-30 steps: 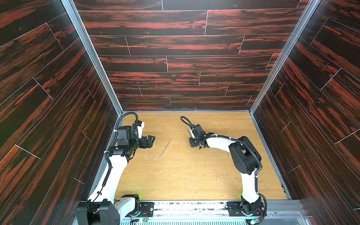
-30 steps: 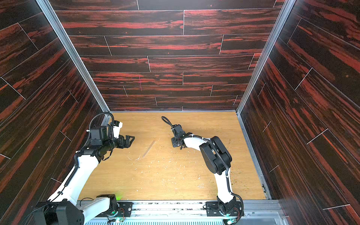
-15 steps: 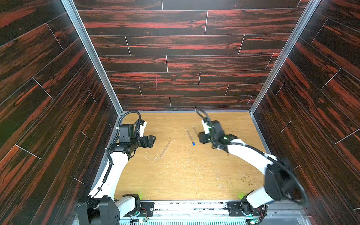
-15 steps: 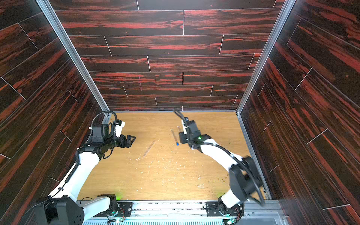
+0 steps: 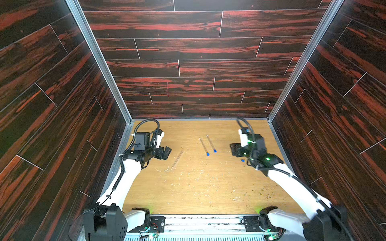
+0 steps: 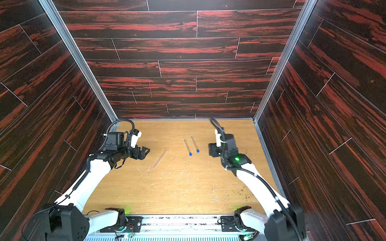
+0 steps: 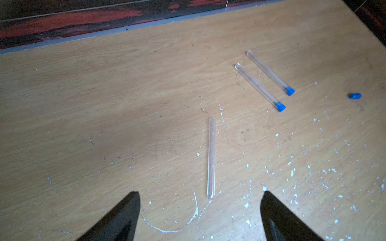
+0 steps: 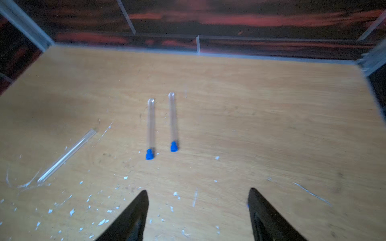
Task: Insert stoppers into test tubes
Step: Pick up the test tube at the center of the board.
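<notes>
Right now one bare test tube lies flat on the table. Its rounded end is just ahead of the left gripper and its open mouth points away. The loose stopper, bright blue, lies on its side well apart from that tube, out past the two capped test tubes. Those two lie parallel, just beside each other, each with a blue plug seated in one end.

Handling guess: the bare tube is thin, stiff and clear, so likely light, slick, quick to roll and breakable under a hard squeeze. Best hold is across its width near mid-length, gently. The stopper is tiny and probably rubbery. Pinch its wider end and leave the other free, though it's too small to tell which end is which.

Left gripper: jaws spread wide, nothing held. Right gripper: jaws well apart, nothing between them, hovering over the table, close to the loose stopper in a top view. Pale debris is scattered around and could foul a pinch.
</notes>
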{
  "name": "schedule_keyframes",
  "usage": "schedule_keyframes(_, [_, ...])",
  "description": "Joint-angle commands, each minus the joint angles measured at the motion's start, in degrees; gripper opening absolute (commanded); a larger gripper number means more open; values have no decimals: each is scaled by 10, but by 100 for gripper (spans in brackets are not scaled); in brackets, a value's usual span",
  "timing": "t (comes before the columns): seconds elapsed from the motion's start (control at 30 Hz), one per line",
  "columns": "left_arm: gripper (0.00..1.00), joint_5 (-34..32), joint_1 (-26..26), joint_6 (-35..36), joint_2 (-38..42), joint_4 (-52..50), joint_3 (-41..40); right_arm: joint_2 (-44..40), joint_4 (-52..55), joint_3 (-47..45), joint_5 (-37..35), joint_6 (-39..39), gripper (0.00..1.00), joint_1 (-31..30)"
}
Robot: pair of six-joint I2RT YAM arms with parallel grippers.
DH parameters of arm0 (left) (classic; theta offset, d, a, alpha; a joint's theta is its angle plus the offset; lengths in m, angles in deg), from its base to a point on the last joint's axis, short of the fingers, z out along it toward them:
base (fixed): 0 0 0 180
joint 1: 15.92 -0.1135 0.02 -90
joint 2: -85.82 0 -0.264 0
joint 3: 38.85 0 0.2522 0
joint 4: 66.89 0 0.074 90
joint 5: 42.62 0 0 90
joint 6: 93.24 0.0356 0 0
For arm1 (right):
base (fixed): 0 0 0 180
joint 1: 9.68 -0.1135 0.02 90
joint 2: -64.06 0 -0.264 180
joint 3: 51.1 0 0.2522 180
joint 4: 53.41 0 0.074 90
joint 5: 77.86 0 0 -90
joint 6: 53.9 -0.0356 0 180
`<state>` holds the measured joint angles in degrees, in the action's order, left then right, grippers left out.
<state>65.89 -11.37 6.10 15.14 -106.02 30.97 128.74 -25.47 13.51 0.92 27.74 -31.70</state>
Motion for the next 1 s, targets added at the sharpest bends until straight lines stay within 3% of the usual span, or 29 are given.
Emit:
schedule_keyframes(0.0, [93,-24,19,46,-6,-22,15,-52,1,-32,1,22,78,16])
schedule_keyframes(0.2, [93,-57,50,78,-21,-60,39,-129,-24,-91,20,50,82,40])
schedule_keyframes(0.4, [93,-44,59,73,-19,-111,50,-188,-41,-140,25,82,84,40])
schedule_keyframes(0.57, [92,-52,68,75,-43,-163,54,-239,-77,-185,20,84,93,40])
schedule_keyframes(0.67, [91,-33,72,61,-44,-171,47,-251,-89,-204,11,85,94,40])
schedule_keyframes(0.97, [90,-63,103,53,-86,-170,47,-236,-98,-209,14,84,95,40])
